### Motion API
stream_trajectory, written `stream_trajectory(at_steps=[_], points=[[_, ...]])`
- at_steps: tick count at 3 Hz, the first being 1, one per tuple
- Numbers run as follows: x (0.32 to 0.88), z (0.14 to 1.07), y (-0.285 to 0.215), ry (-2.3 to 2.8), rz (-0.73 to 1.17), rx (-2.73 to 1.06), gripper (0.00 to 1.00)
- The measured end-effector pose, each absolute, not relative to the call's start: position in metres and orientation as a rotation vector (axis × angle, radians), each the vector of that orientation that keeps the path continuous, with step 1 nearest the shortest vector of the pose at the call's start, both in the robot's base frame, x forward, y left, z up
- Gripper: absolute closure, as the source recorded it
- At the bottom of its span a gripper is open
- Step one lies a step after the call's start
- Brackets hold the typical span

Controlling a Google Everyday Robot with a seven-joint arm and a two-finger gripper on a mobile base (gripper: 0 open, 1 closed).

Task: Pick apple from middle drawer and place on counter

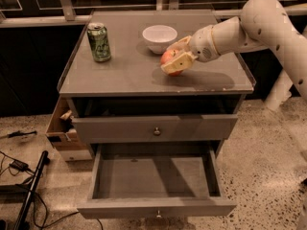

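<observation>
My gripper (173,57) reaches in from the right and is shut on the red apple (168,58). It holds the apple low over the counter (124,75), right of centre and just in front of the white bowl; I cannot tell if the apple touches the surface. The middle drawer (156,178) is pulled out at the bottom of the cabinet and holds nothing that I can see.
A white bowl (159,38) stands at the back of the counter, close behind the apple. A green can (99,42) stands at the back left. A closed knobbed drawer front (156,128) sits above the open one. A cardboard box (62,128) and cables (19,176) lie at the left on the floor.
</observation>
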State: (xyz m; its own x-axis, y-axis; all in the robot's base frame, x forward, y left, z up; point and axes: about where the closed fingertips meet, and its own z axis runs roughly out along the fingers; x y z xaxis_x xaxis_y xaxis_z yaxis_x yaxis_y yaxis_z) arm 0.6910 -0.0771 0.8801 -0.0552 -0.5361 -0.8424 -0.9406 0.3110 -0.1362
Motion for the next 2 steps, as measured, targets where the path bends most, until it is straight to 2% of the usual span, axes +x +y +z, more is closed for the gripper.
stream_trajectory(at_steps=[2], points=[[0.6957,0.8631,-0.0767,1.752,0.644,-1.314,1.00]])
